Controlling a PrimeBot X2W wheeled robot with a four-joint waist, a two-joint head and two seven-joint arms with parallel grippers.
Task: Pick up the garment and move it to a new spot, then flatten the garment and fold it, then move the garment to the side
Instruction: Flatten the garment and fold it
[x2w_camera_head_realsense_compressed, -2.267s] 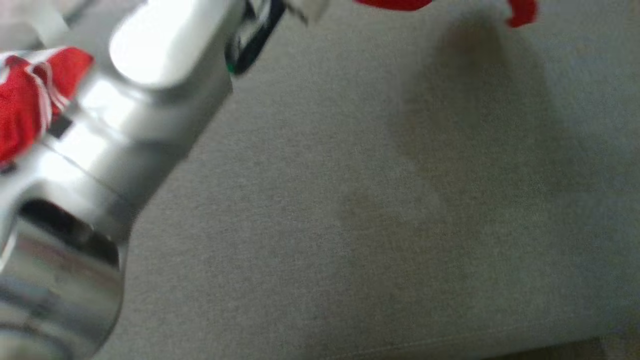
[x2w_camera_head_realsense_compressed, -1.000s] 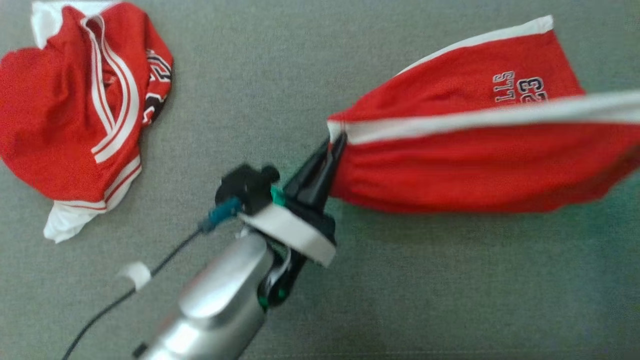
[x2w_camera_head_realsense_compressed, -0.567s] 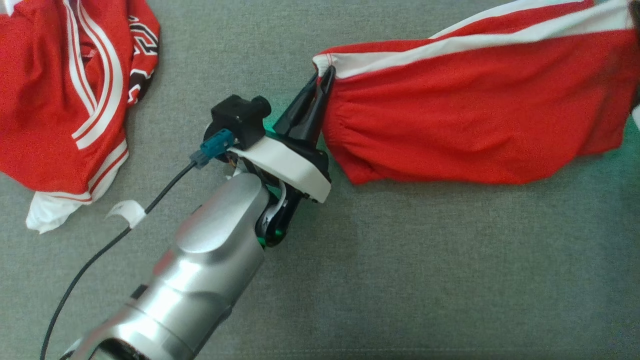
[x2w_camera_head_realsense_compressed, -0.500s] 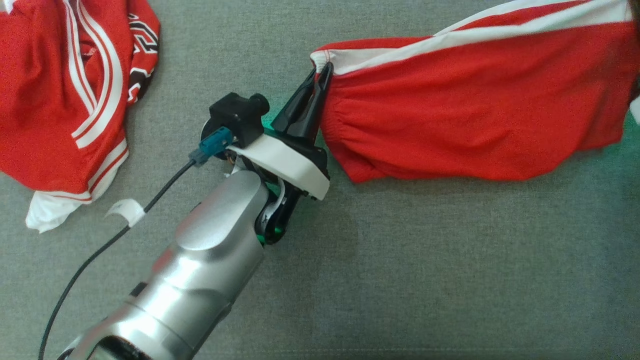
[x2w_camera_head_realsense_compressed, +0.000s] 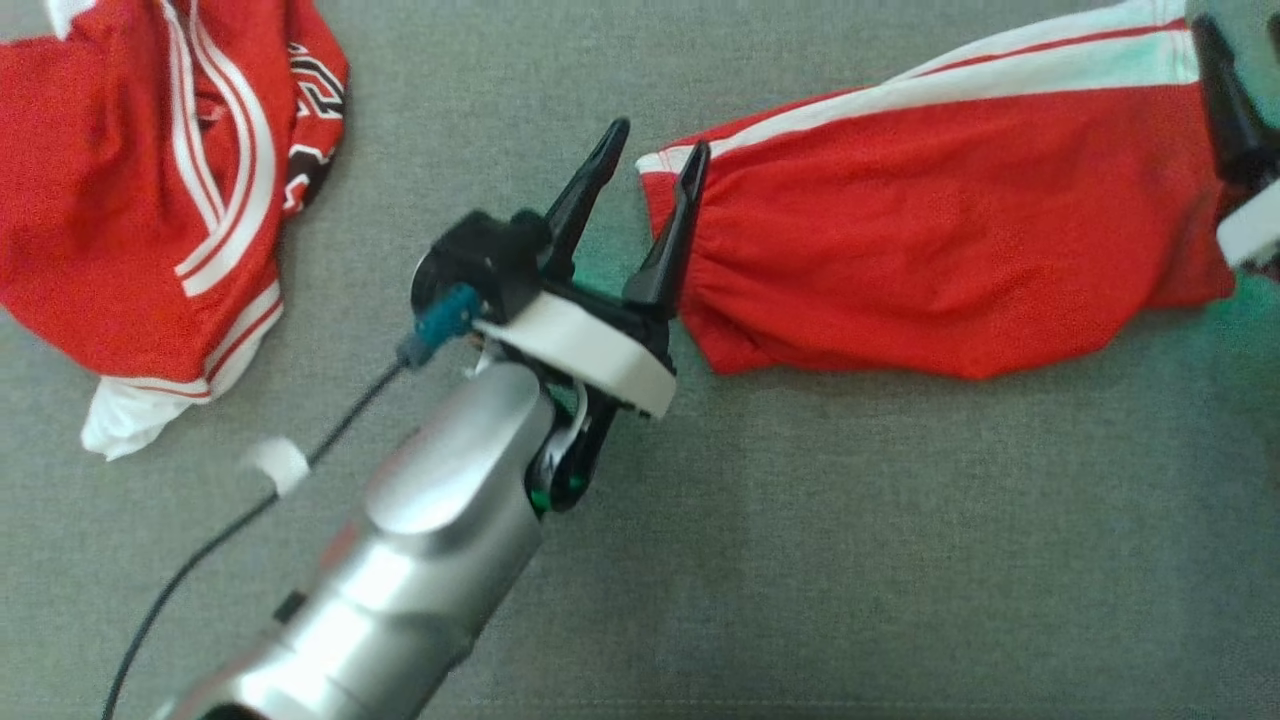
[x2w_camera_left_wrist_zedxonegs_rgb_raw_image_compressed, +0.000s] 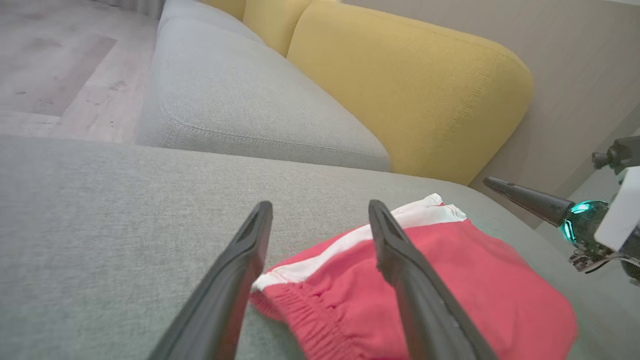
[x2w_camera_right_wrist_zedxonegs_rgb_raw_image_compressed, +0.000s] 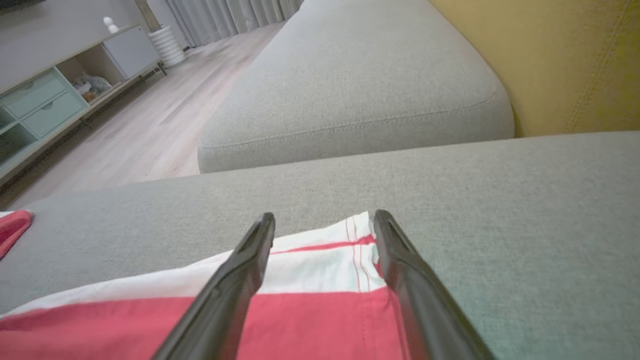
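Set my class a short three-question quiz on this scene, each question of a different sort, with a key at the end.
1. True or false: the left gripper is shut on the red shorts.
2. What lies on the sofa seat to the left of the shorts in the head view? A) red jersey B) towel C) shoe
3. Fill in: the back cushion is ____.
Key: 1 false; 2 A; 3 yellow.
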